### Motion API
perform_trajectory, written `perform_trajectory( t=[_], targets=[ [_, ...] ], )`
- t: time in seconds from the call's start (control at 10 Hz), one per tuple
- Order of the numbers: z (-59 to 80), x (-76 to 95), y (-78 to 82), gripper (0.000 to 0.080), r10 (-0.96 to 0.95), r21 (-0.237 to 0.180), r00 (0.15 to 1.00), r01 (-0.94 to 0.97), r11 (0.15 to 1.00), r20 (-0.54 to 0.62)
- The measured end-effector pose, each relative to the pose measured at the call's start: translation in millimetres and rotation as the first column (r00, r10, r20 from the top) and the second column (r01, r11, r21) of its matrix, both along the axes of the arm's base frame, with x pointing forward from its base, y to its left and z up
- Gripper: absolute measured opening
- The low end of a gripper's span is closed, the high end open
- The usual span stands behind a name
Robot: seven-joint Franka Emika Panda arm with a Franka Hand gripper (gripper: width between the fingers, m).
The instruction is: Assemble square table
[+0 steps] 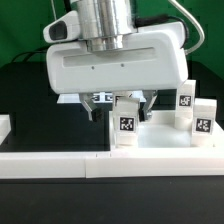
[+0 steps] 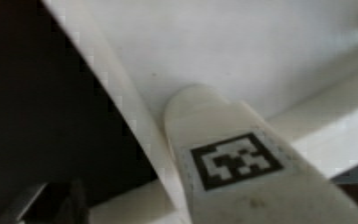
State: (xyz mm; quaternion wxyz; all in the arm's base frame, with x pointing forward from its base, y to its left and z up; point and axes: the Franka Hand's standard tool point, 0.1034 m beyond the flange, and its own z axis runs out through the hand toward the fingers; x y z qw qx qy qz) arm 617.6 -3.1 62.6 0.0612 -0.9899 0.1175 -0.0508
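Observation:
A white leg peg with a black-white tag stands upright at the near edge of the white square table panel. My gripper hangs right above and behind it, with a finger on either side; the jaws are wide apart and grip nothing. In the wrist view the peg lies between the dark fingers, with the panel behind it. Two more tagged leg pegs stand at the exterior view's right.
A long white bar edges the black surface along the front. A small white block sits at the exterior view's left edge. The arm's large white hand body hides the area behind the pegs.

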Motion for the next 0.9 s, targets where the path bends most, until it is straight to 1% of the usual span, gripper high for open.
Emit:
perform_trajectory(
  t=[0.1, 0.3, 0.4, 0.5, 0.6, 0.8, 0.9],
  targets=[
    [-1.4, 2.8, 3.1, 0.0648, 0.089, -0.006, 0.996, -0.089, 0.996, -0.026],
    [-1.8, 3.7, 1.0, 0.0639, 0.050, -0.009, 0.999, -0.050, 0.999, -0.021],
    [-2.0, 3.7, 1.1, 0.0466, 0.020, -0.006, 1.000, -0.020, 1.000, -0.024],
    [-2.1, 3.7, 1.2, 0.0466, -0.061, 0.001, 0.998, 0.061, 0.998, -0.033],
    [-2.3, 3.5, 1.3, 0.0266, -0.141, 0.008, 0.989, 0.142, 0.990, -0.042],
    [-2.5, 3.4, 1.3, 0.0267, -0.244, 0.015, 0.968, 0.245, 0.969, -0.056],
    [-2.7, 3.3, 1.3, 0.0267, -0.326, 0.019, 0.943, 0.328, 0.944, -0.067]
  ],
)
